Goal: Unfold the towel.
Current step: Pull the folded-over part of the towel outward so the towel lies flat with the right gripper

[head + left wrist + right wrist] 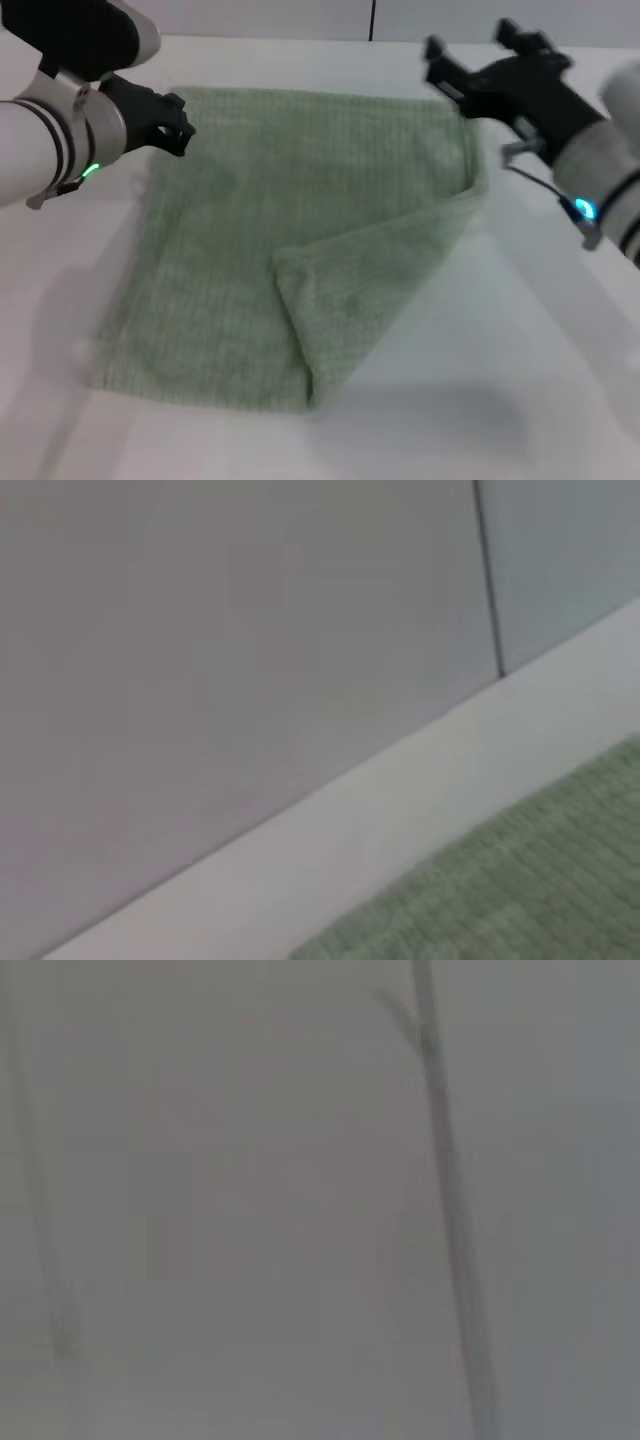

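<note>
The pale sage-green towel [250, 230] lies on the white table [500, 380]. Its near right corner [290, 265] is folded over onto the middle, so a diagonal fold runs along the right side. My left gripper [183, 125] is nearly closed beside the towel's far left corner and holds nothing. My right gripper [472, 48] is open and raised over the far right corner, clear of the cloth. The left wrist view shows a strip of the towel's edge [520, 890] below a wall. The right wrist view shows only a grey wall.
A grey wall panel [250, 630] with a dark vertical seam [488, 580] rises behind the table's far edge. Bare white tabletop surrounds the towel at the front and right.
</note>
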You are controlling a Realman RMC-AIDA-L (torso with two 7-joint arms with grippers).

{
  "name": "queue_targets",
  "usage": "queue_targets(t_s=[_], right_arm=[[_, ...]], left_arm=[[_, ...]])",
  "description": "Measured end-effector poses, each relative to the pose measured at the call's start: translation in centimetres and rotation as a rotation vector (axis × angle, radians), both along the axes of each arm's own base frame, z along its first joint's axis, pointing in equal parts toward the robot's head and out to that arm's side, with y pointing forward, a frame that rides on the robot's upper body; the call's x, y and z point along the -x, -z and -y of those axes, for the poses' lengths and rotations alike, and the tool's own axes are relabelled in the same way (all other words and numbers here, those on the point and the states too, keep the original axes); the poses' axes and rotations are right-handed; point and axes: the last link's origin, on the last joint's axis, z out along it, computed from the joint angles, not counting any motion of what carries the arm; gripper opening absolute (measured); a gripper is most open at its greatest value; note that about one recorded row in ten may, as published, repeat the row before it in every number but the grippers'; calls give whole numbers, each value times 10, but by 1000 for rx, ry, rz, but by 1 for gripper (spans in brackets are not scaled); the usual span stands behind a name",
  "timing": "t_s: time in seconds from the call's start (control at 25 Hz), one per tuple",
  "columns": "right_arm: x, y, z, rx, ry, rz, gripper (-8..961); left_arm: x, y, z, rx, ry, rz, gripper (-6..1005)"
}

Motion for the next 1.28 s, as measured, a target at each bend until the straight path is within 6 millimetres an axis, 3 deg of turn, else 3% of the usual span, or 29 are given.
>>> queue_targets(t_s=[0.16,0.28,0.64,0.96,1.28], right_arm=[[44,1,2,225,10,95,839],[53,1,7,355,58,148,839],[54,-16,5,446,141,162,839],[65,0,18,574,137,233,840],[72,9,28,628,122,282,839]], left_arm=[[-3,2,-1,22,-6,-12,0],[-8,4,-5,74,-32,-47,2],[-12,3,-10,74,4,-72,5],[-13,-5,-19,104,-125,-8,8],[-4,4,-28,200,-266,-27,10]])
